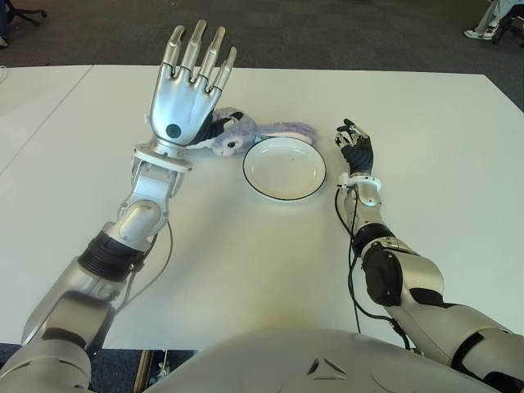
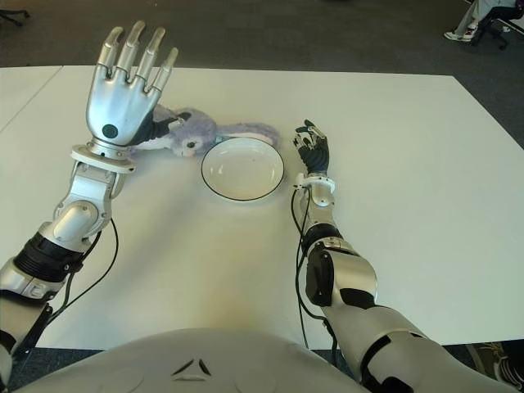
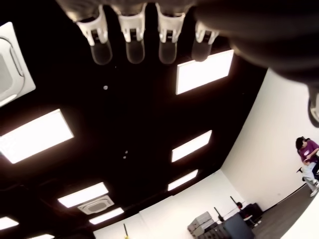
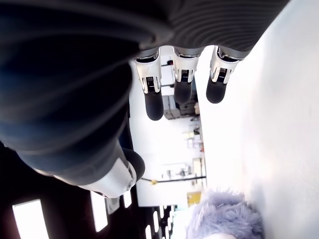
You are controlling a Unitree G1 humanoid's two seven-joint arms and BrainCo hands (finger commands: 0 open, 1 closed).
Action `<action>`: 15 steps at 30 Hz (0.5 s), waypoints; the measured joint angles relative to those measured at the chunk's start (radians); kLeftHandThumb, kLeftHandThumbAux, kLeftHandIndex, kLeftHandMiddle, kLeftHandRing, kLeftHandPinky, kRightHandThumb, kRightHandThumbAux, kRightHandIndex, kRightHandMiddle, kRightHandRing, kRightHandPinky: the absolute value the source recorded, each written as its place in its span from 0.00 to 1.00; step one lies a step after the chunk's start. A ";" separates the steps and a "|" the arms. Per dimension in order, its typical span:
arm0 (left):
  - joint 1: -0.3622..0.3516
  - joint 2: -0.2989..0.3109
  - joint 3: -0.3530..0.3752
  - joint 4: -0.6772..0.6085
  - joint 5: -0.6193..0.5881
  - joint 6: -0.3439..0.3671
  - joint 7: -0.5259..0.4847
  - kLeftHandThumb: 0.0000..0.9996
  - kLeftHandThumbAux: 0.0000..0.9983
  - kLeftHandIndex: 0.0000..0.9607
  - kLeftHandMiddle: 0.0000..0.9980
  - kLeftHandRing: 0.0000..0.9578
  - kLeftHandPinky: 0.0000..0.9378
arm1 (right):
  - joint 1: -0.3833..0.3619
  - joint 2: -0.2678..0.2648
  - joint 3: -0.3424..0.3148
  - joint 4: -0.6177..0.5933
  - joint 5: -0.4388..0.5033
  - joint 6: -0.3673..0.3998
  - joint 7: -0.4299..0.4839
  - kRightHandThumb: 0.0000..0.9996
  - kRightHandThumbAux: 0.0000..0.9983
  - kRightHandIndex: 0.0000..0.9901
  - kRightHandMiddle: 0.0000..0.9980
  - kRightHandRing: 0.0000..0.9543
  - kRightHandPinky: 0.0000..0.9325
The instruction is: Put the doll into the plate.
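**Robot's raised hand poised above plush toy, plate waits bare**

The humanoid's silver left hand (image 1: 187,82) stands upright with fingers spread wide and holding nothing, its back to the head camera and its palm turned away, directly in front of the soft lilac-and-white plush doll (image 1: 246,136). The doll lies on its side on the white counter (image 1: 426,147), just behind and to the left of the round white plate with a thin dark rim (image 1: 250,182); one long ear runs along the plate's far edge. To take the toy cleanly, the hand would likely need to tip forward and come down over the plump body rather than the floppy ears, then carry it a short way rightward. The plate holds nothing. Beside its right edge, the black-fingered right hand (image 1: 355,150) shows idle, fingers relaxed and unclosed
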 measured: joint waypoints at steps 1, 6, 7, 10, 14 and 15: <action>-0.003 0.000 0.002 0.004 0.000 0.002 -0.006 0.10 0.22 0.00 0.00 0.00 0.00 | 0.000 0.000 0.003 0.000 -0.002 0.000 -0.006 0.60 0.80 0.36 0.12 0.00 0.00; -0.046 0.000 0.003 0.092 -0.018 -0.018 -0.018 0.18 0.18 0.00 0.00 0.00 0.00 | 0.000 -0.002 0.020 0.002 -0.019 0.000 -0.031 0.60 0.80 0.36 0.11 0.00 0.00; -0.065 0.000 0.003 0.124 -0.028 -0.029 -0.018 0.21 0.18 0.00 0.00 0.00 0.00 | 0.000 -0.002 0.022 0.002 -0.020 0.000 -0.034 0.60 0.81 0.36 0.11 0.00 0.00; -0.138 0.000 0.002 0.247 -0.070 -0.073 -0.023 0.27 0.17 0.00 0.00 0.00 0.00 | -0.001 -0.003 0.025 0.002 -0.022 0.000 -0.039 0.60 0.81 0.36 0.11 0.00 0.00; -0.235 0.002 -0.005 0.390 -0.145 -0.162 -0.070 0.31 0.17 0.00 0.00 0.00 0.00 | -0.001 -0.003 0.031 0.002 -0.026 0.000 -0.048 0.61 0.81 0.36 0.11 0.00 0.00; -0.255 0.002 -0.007 0.419 -0.164 -0.186 -0.088 0.32 0.17 0.00 0.00 0.00 0.00 | -0.002 -0.003 0.033 0.002 -0.028 0.000 -0.052 0.61 0.82 0.36 0.11 0.00 0.00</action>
